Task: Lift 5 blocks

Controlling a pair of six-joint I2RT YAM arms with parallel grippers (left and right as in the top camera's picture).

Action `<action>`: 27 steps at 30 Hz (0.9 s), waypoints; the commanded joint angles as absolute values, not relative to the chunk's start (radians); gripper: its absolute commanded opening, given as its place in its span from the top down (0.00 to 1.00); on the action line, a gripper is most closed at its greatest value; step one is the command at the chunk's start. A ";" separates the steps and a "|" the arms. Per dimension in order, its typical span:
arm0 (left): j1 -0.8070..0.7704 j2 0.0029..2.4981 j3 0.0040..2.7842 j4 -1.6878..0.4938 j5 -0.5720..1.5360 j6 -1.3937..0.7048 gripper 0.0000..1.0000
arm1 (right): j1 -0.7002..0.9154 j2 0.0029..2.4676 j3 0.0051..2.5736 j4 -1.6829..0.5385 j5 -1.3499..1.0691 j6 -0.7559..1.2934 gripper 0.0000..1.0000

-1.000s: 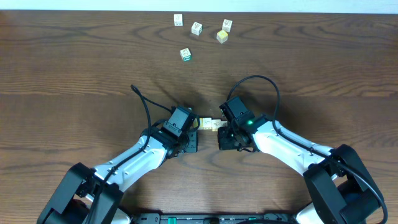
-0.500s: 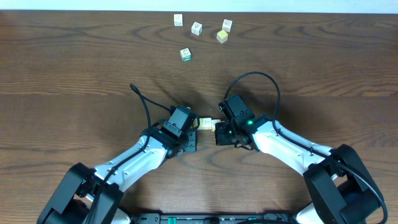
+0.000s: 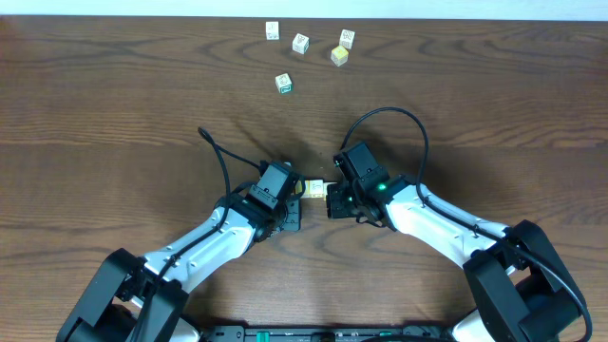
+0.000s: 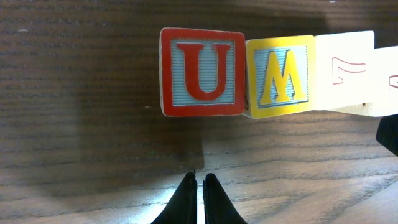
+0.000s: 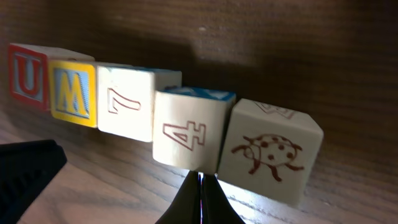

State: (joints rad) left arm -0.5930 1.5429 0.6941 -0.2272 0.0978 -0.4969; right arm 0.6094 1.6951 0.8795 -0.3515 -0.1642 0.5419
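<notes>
Brown tabletop (image 3: 114, 104): five blocks (image 5: 124, 106) touching in a row; left gripper (image 4: 197, 190) and right gripper (image 5: 200, 190) pinched together, empty; five loose blocks (image 3: 300, 43) near far edge.

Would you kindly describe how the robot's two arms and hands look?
The left arm and right arm have white shells with black joints and bases. A black cable loops over each; the right carries a green light. The left hand and right hand end in slim black pointed fingers.

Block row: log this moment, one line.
block row: five, end to end, between grippers | left gripper: shut | right gripper: shut | lifted: cannot tell
</notes>
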 commanded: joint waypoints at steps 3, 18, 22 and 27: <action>-0.594 1.542 0.699 -0.227 0.077 -0.495 0.93 | 0.619 1.694 0.876 -0.347 -0.166 0.553 0.99; -0.594 1.542 0.699 -0.227 0.077 -0.495 0.93 | 0.619 1.694 0.876 -0.339 -0.165 0.552 0.99; -0.594 1.542 0.699 -0.227 0.077 -0.495 0.93 | 0.619 1.694 0.876 -0.336 -0.165 0.552 0.99; -0.594 1.542 0.699 -0.227 0.077 -0.495 0.93 | 0.619 1.694 0.876 -0.324 -0.165 0.552 0.99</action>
